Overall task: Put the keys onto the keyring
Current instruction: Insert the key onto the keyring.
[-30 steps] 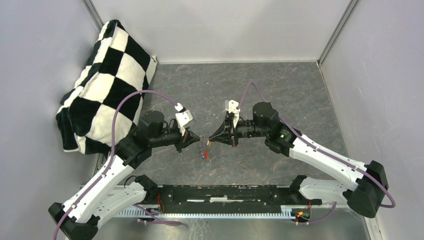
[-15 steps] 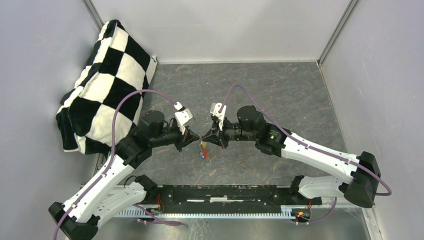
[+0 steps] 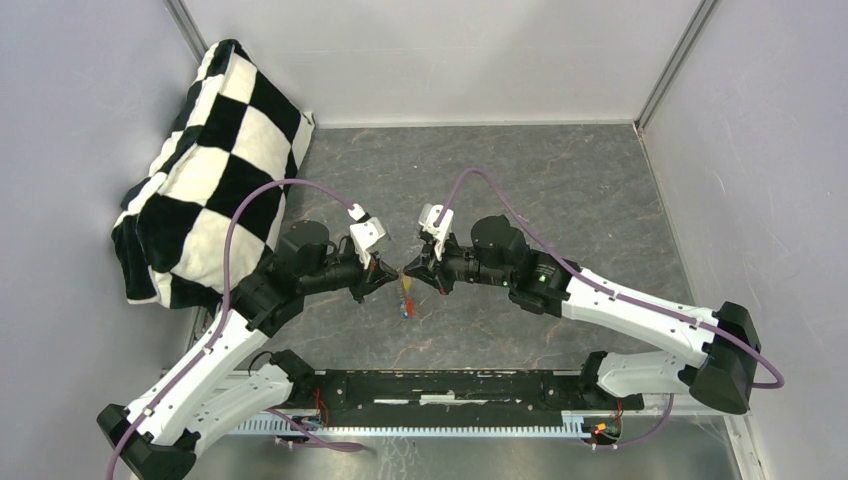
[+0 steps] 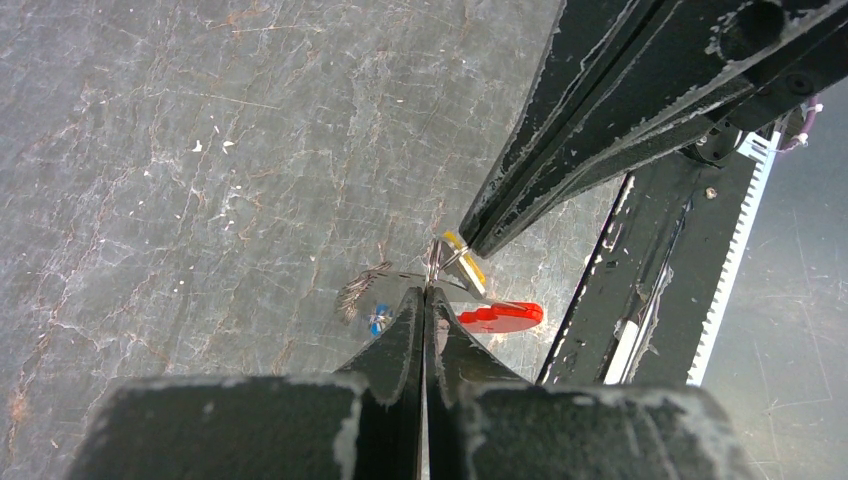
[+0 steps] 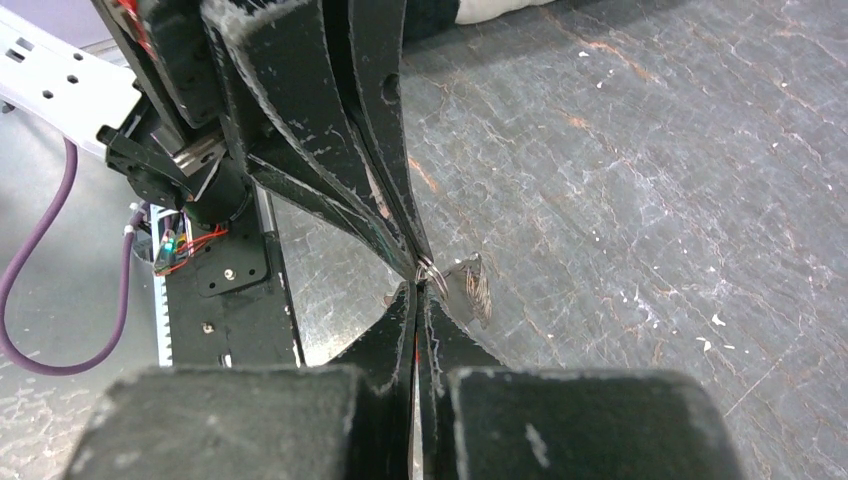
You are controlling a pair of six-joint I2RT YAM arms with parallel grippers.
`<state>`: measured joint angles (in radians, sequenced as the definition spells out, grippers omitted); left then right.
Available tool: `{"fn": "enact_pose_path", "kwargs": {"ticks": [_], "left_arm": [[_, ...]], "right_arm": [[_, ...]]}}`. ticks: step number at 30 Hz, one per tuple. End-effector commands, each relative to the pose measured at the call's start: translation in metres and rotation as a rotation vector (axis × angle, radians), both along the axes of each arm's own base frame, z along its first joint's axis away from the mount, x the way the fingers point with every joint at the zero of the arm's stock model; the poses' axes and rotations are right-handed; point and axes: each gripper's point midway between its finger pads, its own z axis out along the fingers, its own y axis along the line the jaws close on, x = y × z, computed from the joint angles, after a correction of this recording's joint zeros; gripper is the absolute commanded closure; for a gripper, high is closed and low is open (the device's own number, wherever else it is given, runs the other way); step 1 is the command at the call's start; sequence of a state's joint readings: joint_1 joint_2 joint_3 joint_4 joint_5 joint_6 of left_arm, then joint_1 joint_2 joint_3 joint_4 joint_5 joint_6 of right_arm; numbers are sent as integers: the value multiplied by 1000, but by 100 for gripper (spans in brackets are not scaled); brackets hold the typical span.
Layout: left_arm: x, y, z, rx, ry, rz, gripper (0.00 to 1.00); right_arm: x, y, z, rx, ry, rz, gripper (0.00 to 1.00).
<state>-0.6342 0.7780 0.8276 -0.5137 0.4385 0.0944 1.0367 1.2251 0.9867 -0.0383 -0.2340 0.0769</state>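
Keys (image 3: pixel 406 300): bunched just under the meeting tips, yellow cap (image 4: pixel 466 264) and blue cap (image 4: pixel 377 320) showing. They seem to hang, so move slowly.
Keyring (image 4: pixel 500 317): the thin wire loop at your left tips, the red key opposite the blue cap.
Left gripper (image 4: pixel 425 300): closed, apparently pinching the thin wire loop (image 4: pixel 435 268); hold steady.
Right gripper (image 5: pixel 415 300): closed, tip meeting the left's. What it pinches, I cannot tell; nudge finely.
Cushion (image 3: pixel 210 160): far left, well apart.

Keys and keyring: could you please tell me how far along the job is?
Done: the left fingers hold a thin wire loop aloft, blue-capped key and red key hanging below. In hand: the right fingers press the yellow-capped key against it. Left: threading; not visibly on yet.
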Motion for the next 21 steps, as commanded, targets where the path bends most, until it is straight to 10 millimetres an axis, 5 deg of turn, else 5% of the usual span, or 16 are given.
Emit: {"fn": "enact_pose_path", "kwargs": {"ticks": [1, 21], "left_arm": [[4, -5, 20, -66, -33, 10, 98], [2, -5, 21, -69, -40, 3, 98]], "right_arm": [[4, 11, 32, 87, -64, -3, 100], [8, 15, 30, 88, -55, -57, 100]]}}
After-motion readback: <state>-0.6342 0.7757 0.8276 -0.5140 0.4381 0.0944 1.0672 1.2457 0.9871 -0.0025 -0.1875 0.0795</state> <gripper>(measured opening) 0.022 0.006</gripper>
